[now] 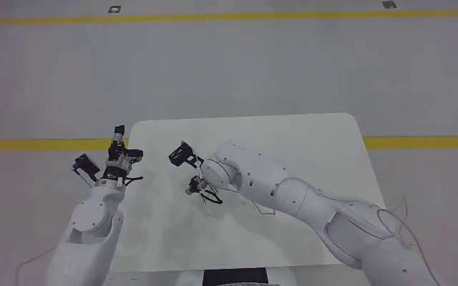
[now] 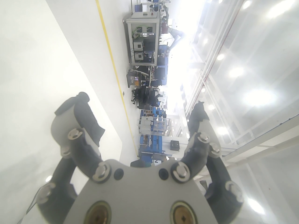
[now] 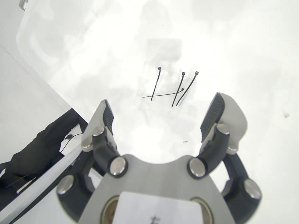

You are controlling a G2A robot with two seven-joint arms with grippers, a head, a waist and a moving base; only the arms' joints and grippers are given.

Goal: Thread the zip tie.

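So, top view first. The white table (image 1: 286, 136) sits mid-frame. A yellow line (image 1: 43, 144) on the floor pokes out on both sides of it, and another runs across the top of the frame. The left gripper (image 1: 101, 149) is at the lower left, just off the table's left edge. Its fingers are spread and there's nothing in them. The right gripper (image 1: 187, 171) is over the left-middle part of the table, near the left one but not touching it. Its arm comes in from the lower right corner.

Left wrist view: the left gripper (image 2: 140, 100) is wide open, dark fingers (image 2: 86, 117) well apart and empty. The table (image 2: 23, 71) is off to one side of it. Past the table edge you get the yellow line (image 2: 109, 47), and a grey cabinet (image 2: 143, 40) far back in the room.

Right wrist view: the right gripper (image 3: 161, 99) is open too, ribbed pads (image 3: 210, 115) facing each other with nothing between them. Just ahead of the fingertips, four black zip ties (image 3: 178, 89) lie flat on the table (image 3: 222, 24). Three are roughly side by side, heads pointing away from the gripper, and two of those nearly meet at the tail ends. The fourth lies across them, and I can't tell whether it's on top or underneath. All four are straight and loose. A tiny dark speck (image 3: 185, 141) sits on the table nearer the gripper.
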